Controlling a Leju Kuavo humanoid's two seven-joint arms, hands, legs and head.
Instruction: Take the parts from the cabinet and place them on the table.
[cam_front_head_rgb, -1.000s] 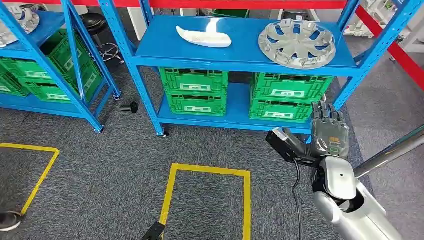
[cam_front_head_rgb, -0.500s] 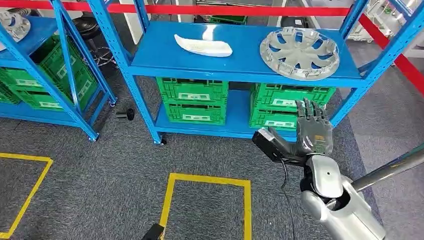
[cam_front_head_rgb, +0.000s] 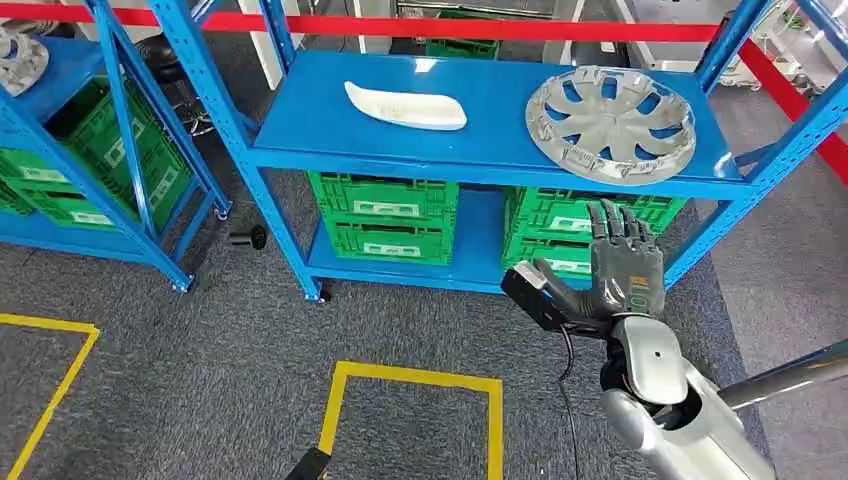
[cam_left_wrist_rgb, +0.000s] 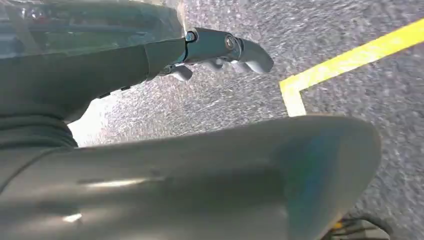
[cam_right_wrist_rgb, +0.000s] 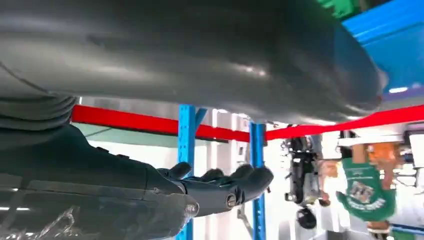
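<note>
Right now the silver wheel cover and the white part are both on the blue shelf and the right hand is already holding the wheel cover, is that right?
Not quite. The head view shows the right hand open and empty, raised in front of the green crates, below the shelf. The silver wheel cover and the white part are both on the blue shelf, untouched.

Right hand raised on its silver arm — fingers spread, empty; left hand hanging, fingers loosely extended.

white labels on green crates, print seemingly too small to read
</note>
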